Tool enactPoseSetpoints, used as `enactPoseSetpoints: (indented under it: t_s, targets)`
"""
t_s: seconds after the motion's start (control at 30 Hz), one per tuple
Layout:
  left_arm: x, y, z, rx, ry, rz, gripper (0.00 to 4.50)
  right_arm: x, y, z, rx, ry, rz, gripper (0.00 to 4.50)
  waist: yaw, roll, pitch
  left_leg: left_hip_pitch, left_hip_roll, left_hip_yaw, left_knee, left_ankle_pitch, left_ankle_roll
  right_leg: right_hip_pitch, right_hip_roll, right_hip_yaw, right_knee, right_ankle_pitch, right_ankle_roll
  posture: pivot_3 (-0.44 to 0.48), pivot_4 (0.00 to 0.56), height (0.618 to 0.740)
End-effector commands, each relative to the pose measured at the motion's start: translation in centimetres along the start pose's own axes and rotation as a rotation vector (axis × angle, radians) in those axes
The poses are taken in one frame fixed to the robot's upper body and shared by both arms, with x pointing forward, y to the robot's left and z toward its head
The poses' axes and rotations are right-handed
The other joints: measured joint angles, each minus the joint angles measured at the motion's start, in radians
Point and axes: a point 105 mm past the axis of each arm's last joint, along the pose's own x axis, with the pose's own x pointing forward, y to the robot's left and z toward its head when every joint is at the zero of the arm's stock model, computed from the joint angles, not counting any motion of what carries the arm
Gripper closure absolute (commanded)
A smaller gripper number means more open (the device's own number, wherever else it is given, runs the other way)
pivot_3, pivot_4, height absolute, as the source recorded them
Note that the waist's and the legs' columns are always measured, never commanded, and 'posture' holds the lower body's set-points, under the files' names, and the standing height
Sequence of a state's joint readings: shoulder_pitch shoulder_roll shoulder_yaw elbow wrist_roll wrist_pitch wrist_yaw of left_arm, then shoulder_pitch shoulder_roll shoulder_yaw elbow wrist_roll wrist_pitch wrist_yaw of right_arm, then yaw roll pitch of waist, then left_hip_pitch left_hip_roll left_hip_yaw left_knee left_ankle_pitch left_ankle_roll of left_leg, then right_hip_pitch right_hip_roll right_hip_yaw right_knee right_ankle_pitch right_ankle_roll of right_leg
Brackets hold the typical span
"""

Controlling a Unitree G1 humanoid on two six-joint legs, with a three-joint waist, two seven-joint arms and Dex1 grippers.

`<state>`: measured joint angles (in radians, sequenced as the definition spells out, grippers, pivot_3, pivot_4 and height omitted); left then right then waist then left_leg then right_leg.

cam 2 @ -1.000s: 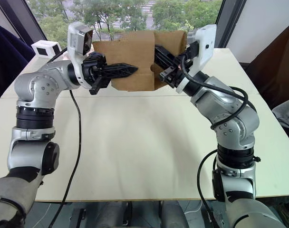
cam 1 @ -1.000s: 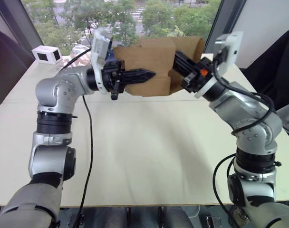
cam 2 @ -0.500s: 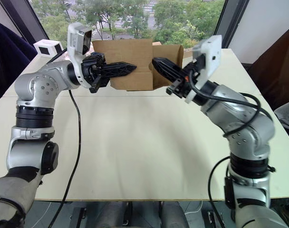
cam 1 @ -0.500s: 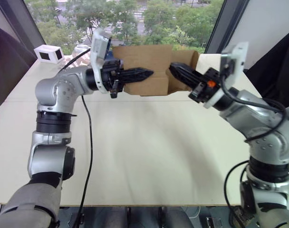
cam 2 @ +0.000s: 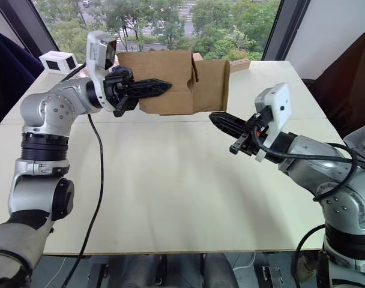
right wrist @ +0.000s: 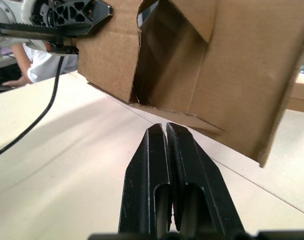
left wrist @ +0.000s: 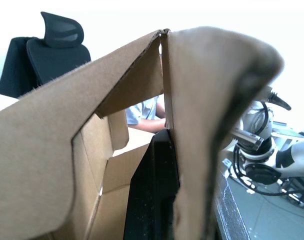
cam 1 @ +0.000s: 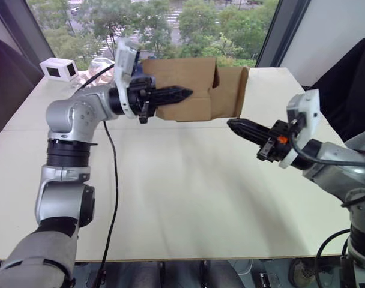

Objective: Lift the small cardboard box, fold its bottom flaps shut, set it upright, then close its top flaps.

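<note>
The small cardboard box hangs in the air over the far side of the table, lying on its side with its open end towards the right. My left gripper is shut on its front wall; one black finger shows inside the box. A side flap stands open at the box's right end. My right gripper is shut with nothing in it, apart from the box, below and to the right of that flap. In the right wrist view its fingertips point at the box's opening.
A small white box sits at the table's far left corner. A long thin tan block lies behind the carton. A black cable hangs from my left arm over the table. A person in a white shirt sits beyond.
My right gripper has pulled out of the box's end and dropped down and to the right, towards me. The side flap still stands open. The left gripper holds still.
</note>
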<state>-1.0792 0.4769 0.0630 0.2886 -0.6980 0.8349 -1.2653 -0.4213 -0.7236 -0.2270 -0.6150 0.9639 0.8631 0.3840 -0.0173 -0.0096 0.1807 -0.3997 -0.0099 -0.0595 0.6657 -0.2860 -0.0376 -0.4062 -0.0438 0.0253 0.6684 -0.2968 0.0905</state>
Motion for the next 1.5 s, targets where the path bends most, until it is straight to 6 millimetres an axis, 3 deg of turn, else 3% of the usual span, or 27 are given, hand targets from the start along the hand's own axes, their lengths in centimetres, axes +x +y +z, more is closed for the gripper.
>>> enactPoseSetpoints:
  t_s: [0.03, 0.33, 0.63, 0.77, 0.87, 1.0, 1.07, 1.17, 1.23, 1.33, 1.5]
  targets:
    - [0.4, -0.9, 1.5, 0.070, -0.010, -0.032, 4.50, 0.9, 0.2, 1.2, -0.074, -0.058, -0.009, 4.42, 0.000, 0.000, 0.000, 0.000, 0.000, 0.000, 0.000, 0.000, 0.000, 0.000, 0.000, 0.000, 0.000, 0.000, 0.000, 0.000, 0.150, 0.740]
    - [0.2, -1.3, 1.3, 0.062, 0.006, -0.038, 4.50, 2.7, 1.2, 2.4, -0.061, -0.140, 0.063, 4.42, 0.001, 0.000, 0.000, 0.000, 0.000, 0.000, 0.000, 0.000, 0.000, 0.000, 0.000, 0.000, 0.000, 0.000, 0.000, 0.000, 0.150, 0.740]
    - [0.0, -1.1, 1.2, 0.061, 0.003, -0.020, 4.50, 3.0, 1.9, 2.8, -0.051, -0.158, 0.113, 4.42, 0.002, 0.000, 0.000, 0.000, 0.000, 0.000, 0.000, 0.000, 0.000, 0.000, 0.000, 0.000, 0.000, 0.000, 0.000, 0.000, 0.150, 0.740]
    - [-0.5, -0.9, 1.7, 0.054, -0.019, -0.004, 4.50, -0.8, 1.5, 4.9, 0.101, -0.219, 0.218, 4.42, 0.007, 0.000, 0.000, -0.001, 0.000, 0.000, 0.000, 0.000, 0.000, 0.000, -0.001, 0.000, 0.000, 0.000, 0.000, 0.000, 0.150, 0.740]
    - [-1.1, -1.4, 2.2, 0.027, -0.043, -0.021, 4.50, -2.7, -1.2, 5.9, 0.103, -0.249, 0.116, 4.42, 0.005, 0.000, 0.000, -0.002, -0.001, -0.001, 0.001, 0.000, 0.000, 0.000, -0.001, -0.001, -0.001, 0.000, 0.000, 0.000, 0.150, 0.740]
    - [-1.3, -1.6, 2.3, 0.027, -0.039, -0.022, 4.50, -3.2, -4.7, 4.7, 0.073, -0.205, -0.049, 4.42, 0.000, 0.000, 0.000, -0.001, 0.000, 0.000, 0.001, 0.000, 0.000, 0.000, -0.001, -0.001, -0.001, 0.000, 0.000, 0.000, 0.150, 0.740]
    - [-1.3, -1.7, 2.4, 0.025, -0.043, -0.024, 4.50, -3.0, -7.2, 3.6, 0.064, -0.196, -0.165, 4.42, -0.003, 0.000, 0.000, 0.000, 0.000, 0.000, 0.000, 0.000, 0.000, 0.000, 0.000, 0.000, 0.000, 0.000, 0.000, 0.000, 0.150, 0.740]
    - [-1.1, -1.8, 2.4, 0.025, -0.043, -0.030, 4.50, -1.5, -8.5, 1.8, 0.046, -0.158, -0.201, 4.42, -0.002, 0.000, 0.000, 0.000, 0.000, 0.001, 0.000, 0.000, 0.000, 0.000, 0.000, 0.000, 0.000, 0.000, 0.000, 0.000, 0.150, 0.740]
    - [-1.0, -1.7, 2.2, 0.023, -0.042, -0.031, 4.50, -0.2, -8.4, 1.1, 0.038, -0.140, -0.174, 4.42, -0.005, 0.000, 0.000, 0.000, 0.000, 0.001, 0.000, 0.000, 0.000, -0.001, 0.000, 0.000, 0.001, 0.000, 0.000, 0.000, 0.150, 0.740]
    - [-0.8, -1.5, 2.1, 0.019, -0.049, -0.028, 4.50, 1.9, -7.8, 1.6, 0.056, -0.177, -0.107, 4.42, -0.005, 0.001, 0.000, -0.001, 0.000, 0.001, 0.000, 0.000, 0.000, -0.002, 0.001, 0.001, 0.001, 0.000, 0.000, 0.000, 0.150, 0.740]
    - [-0.7, -1.5, 2.0, 0.010, -0.052, -0.030, 4.50, 3.4, -4.7, 3.3, 0.116, -0.275, 0.070, 4.42, 0.002, 0.001, 0.000, -0.002, 0.000, 0.000, 0.001, 0.000, -0.001, -0.003, 0.000, 0.000, 0.001, 0.000, 0.000, 0.000, 0.150, 0.740]
